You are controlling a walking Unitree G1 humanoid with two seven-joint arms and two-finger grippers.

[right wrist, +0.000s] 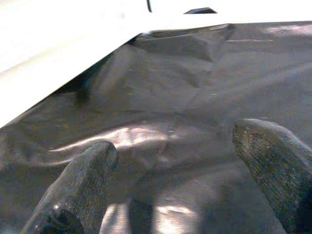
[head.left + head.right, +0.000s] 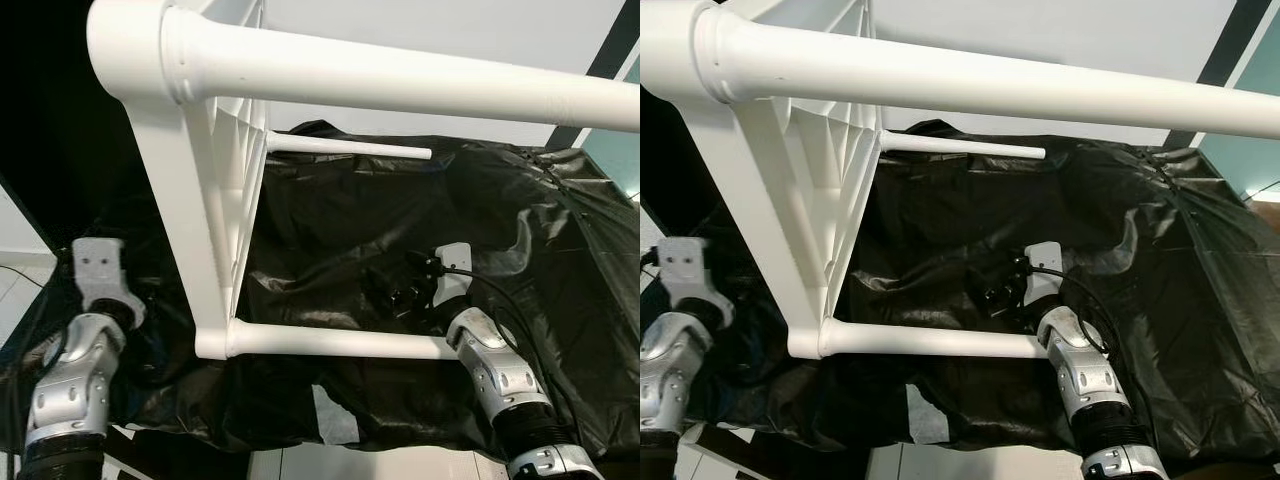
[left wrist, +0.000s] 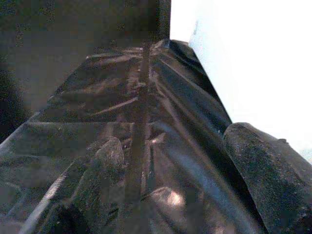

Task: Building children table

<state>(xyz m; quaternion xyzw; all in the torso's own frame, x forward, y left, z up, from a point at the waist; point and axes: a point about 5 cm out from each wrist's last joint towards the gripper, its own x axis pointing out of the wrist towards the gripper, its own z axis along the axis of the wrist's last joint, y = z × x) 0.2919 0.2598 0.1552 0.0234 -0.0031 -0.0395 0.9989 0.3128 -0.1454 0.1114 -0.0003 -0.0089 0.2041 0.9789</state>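
A white plastic children's table point(image 2: 215, 200) stands on its side over a crumpled black plastic sheet point(image 2: 380, 210), its ribbed, gridded underside turned toward the robot's right. Round white legs stick out sideways from its corners: a thick one point(image 2: 400, 75) crosses the top of the head views close to the camera, a thin one point(image 2: 345, 146) shows farther back, and a lower one point(image 2: 335, 341) lies just above the sheet. The right tool point(image 1: 170, 185) is on the far side of that lower leg, near its free end, its two black fingers point(image 1: 73, 187) spread apart over the sheet with nothing between them, and a white surface runs past in the wrist view. The left tool point(image 3: 180, 180) is beside the tabletop's edge, on its far side from the legs; its fingers point(image 3: 270, 170) stand apart over the glossy black sheet, grasping nothing.
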